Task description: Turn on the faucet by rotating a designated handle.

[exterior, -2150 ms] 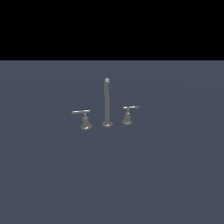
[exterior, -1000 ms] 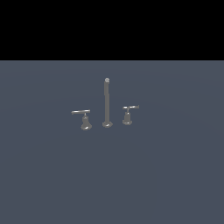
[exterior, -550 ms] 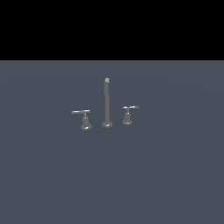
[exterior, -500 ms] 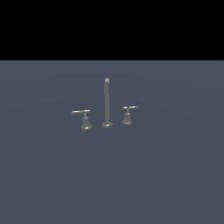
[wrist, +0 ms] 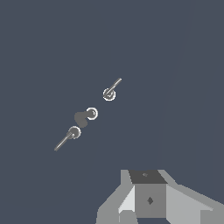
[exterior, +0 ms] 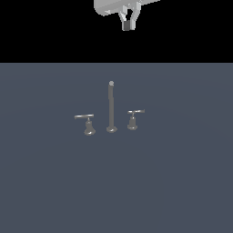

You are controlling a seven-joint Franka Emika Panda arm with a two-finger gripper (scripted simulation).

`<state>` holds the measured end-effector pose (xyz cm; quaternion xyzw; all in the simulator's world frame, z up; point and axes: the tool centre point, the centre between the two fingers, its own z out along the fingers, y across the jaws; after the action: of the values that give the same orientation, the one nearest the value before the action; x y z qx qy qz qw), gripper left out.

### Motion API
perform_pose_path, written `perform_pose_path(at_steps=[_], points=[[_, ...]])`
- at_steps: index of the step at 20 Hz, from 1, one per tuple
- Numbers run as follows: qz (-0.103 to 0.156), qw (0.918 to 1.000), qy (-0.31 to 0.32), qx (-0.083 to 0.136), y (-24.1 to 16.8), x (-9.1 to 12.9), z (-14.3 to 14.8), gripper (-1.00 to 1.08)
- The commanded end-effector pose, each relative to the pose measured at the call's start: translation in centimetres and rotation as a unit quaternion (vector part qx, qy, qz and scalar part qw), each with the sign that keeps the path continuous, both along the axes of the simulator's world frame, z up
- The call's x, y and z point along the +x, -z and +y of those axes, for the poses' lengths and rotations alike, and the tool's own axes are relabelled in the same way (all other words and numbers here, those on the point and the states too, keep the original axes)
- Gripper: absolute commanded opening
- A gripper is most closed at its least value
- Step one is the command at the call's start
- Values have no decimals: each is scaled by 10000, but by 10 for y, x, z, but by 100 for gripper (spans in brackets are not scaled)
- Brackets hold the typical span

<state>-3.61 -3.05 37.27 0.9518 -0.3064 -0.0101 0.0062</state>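
Approach phase — gripper [exterior: 128, 23] high above the faucet [exterior: 110, 108], nothing held.

I read the fingers as nearly closed with nothing between them. The handle [exterior: 134, 117] sits just beside the spout [exterior: 111, 107], on the exterior view's right; its lever lies level, long axis pointing away from the spout. Main risk as I judge it: the other handle [exterior: 86, 123], longer and on the spout's opposite side, looks similar — descending on it, or clipping the tall spout, would spoil the turn. In the wrist view the handle [wrist: 112, 89] appears small and distant.
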Motion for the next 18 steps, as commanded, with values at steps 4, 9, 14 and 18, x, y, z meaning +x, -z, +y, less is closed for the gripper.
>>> perform_pose_path(at_steps=[4,9,14,18], points=[[-26,9978,661,-19,40,39,-11,-100],[-46,9921,1254,-30,81,70,-21,-100],[-67,9829,1842,-35,126,97,-32,-100],[-82,9730,2308,-34,165,115,-40,-100]])
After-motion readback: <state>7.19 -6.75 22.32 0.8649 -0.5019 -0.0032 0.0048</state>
